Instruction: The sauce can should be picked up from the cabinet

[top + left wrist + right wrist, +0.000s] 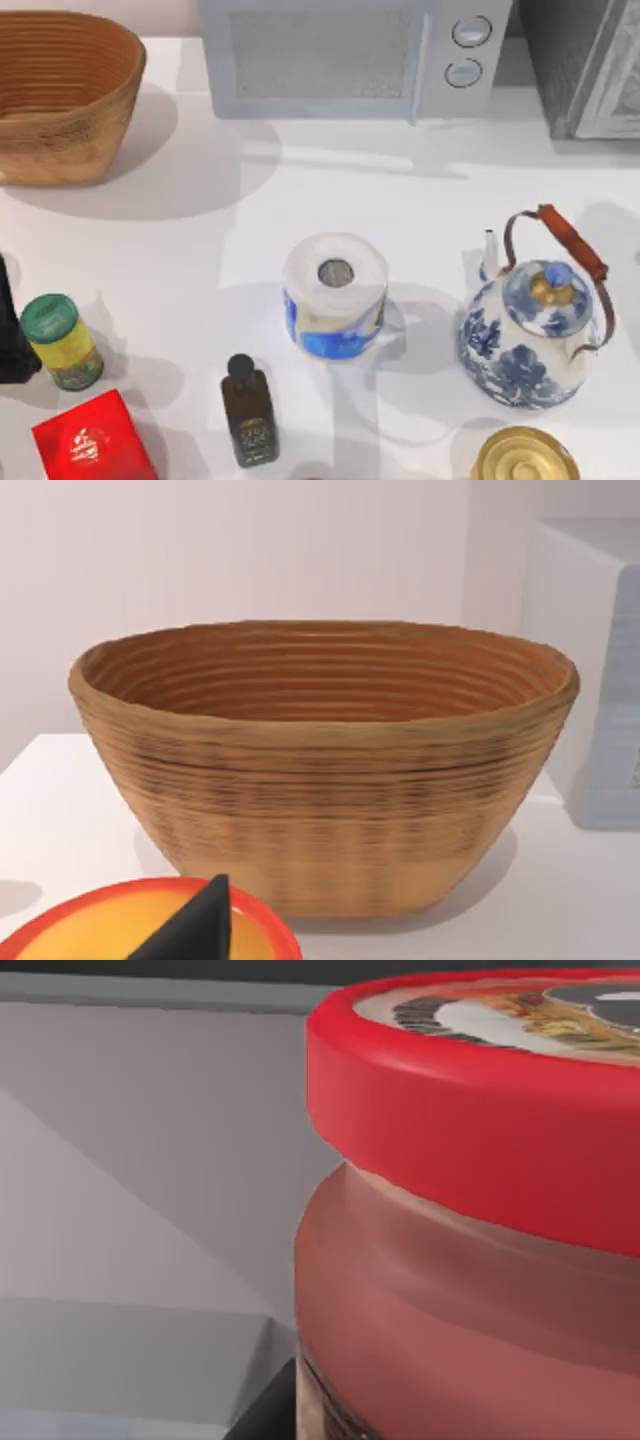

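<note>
The can (470,1210) looms right up against the right wrist camera, upright, red lid on top, grey cabinet (130,1160) walls close behind it. So the right arm is the nearer one, reaching into the cabinet (585,65) at the desk's (200,250) far right. Whether its tool is apart or clamped, I cannot tell. The left arm idles near the basket (65,95).

The sauce can (470,1260) runs past the frame edges; the cabinet (585,65) is cropped at the corner
</note>
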### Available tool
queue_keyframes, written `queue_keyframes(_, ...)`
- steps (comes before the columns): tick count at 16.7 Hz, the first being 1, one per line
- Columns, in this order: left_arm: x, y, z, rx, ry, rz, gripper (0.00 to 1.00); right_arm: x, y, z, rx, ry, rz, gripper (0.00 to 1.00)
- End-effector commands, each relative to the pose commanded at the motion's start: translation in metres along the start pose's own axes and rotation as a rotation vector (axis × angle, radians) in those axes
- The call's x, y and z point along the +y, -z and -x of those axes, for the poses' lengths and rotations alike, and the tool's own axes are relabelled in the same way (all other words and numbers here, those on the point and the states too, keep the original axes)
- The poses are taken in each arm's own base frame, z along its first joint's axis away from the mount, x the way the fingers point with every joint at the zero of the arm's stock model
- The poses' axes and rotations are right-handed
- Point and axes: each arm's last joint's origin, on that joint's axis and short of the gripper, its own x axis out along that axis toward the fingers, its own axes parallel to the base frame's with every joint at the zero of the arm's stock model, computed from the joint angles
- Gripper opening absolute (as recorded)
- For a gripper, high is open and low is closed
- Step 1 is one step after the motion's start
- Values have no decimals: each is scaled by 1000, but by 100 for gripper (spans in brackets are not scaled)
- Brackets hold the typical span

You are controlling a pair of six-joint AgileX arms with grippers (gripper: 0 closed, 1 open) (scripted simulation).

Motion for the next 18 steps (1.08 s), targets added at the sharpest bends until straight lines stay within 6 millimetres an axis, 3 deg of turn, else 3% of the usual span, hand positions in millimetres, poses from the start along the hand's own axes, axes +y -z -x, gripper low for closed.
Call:
queue_keyframes(4,0,0,0,0,0,0,100,0,107,10,89,17,-11,0)
queue_keyframes(8,0,0,0,0,0,0,100,-1,176,16,144,41,-32,0)
queue_keyframes(11,0,0,0,0,0,0,100,-1,197,17,160,53,-42,0)
queue_keyframes(18,0,0,0,0,0,0,100,-1,199,17,169,47,-44,0)
